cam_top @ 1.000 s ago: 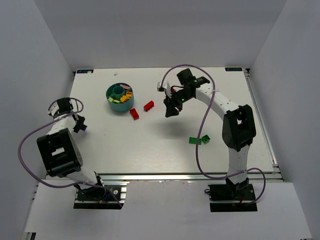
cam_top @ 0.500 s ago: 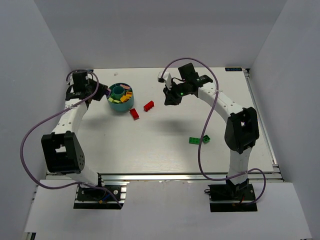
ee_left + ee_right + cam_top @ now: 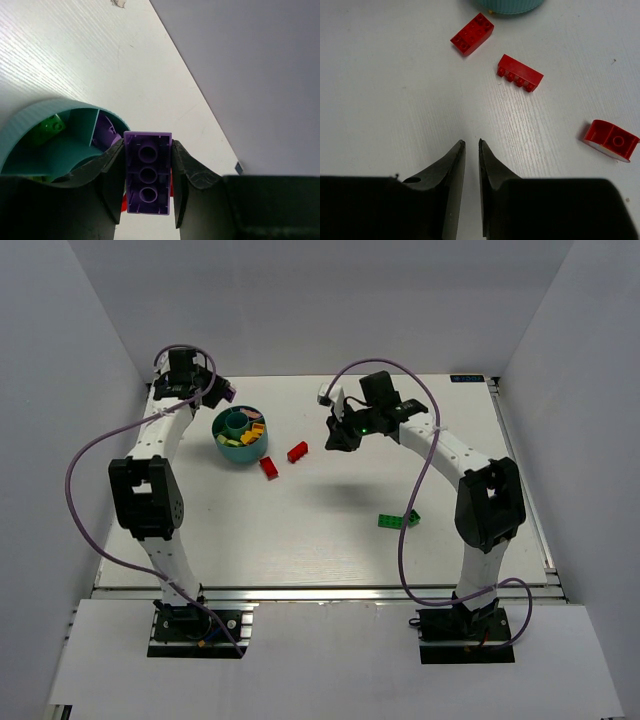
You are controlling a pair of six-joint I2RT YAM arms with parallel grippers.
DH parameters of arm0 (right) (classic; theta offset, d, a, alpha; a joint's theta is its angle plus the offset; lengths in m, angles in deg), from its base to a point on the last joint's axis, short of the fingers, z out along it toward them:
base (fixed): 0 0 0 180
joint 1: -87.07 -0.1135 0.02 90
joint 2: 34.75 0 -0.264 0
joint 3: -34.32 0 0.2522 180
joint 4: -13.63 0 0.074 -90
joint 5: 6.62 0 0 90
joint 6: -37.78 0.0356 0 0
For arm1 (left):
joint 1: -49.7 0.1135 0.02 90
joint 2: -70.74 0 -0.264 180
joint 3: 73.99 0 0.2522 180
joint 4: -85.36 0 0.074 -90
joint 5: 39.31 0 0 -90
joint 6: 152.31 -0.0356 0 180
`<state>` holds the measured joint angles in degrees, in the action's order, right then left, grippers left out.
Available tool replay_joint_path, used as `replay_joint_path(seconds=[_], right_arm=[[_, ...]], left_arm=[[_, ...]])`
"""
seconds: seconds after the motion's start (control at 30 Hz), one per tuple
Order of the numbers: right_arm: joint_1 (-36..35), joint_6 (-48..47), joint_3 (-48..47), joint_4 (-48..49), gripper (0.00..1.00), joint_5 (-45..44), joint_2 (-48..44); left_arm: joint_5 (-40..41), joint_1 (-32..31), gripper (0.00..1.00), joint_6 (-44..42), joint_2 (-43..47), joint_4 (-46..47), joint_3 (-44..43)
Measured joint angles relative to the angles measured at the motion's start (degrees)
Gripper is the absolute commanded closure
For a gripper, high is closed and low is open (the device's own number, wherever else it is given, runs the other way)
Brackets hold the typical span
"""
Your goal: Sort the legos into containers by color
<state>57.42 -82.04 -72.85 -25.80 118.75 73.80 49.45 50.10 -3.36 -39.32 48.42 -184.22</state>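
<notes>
The round teal cup [image 3: 240, 436] stands at the far left with yellow, orange and green legos in its compartments. My left gripper [image 3: 218, 394] is shut on a purple brick [image 3: 147, 172] and holds it just beyond the cup's far rim [image 3: 30, 120]. A green lego [image 3: 50, 125] and a purple one [image 3: 105, 134] lie inside. My right gripper [image 3: 339, 437] hovers right of the cup, jaws almost together and empty [image 3: 471, 143]. Two red bricks [image 3: 268, 467] [image 3: 297, 451] lie beside the cup, also in the right wrist view [image 3: 472, 33] [image 3: 520, 73]. Two green legos [image 3: 399, 519] lie mid-table.
A red curved piece [image 3: 611, 140] lies on the table right of the right gripper's fingers. White walls close off the table's far and side edges. A small white scrap [image 3: 118, 3] lies near the back wall.
My left arm has swung from the table's near left up to the far side of the cup, carrying the purple brick. My right gripper has shifted slightly toward the back.
</notes>
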Motion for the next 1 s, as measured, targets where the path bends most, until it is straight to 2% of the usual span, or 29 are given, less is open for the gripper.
replay_joint_path(seconds=[0.43,0.63,0.83,1.0], right_arm=[[0.26,2.64,2.36,4.13,0.78,0.83,-0.26],[0.7,2.99,2.8,4.92,0.78,0.92,-0.28],[0.72,3.76,3.32,4.9,0.78,1.07,-0.31],[0.72,4.0,3.32,4.9,0.78,1.16,-0.33]], left_arm=[[12.41,-1.6,1.0,-11.52,-9.57,-6.16,-13.79],[17.42,-1.49,1.0,-18.27,-9.4,-6.8,-12.04],[18.47,-1.51,1.0,-21.88,-9.07,-6.34,-5.01],[18.8,-1.51,1.0,-23.58,-7.98,-5.44,-2.54]])
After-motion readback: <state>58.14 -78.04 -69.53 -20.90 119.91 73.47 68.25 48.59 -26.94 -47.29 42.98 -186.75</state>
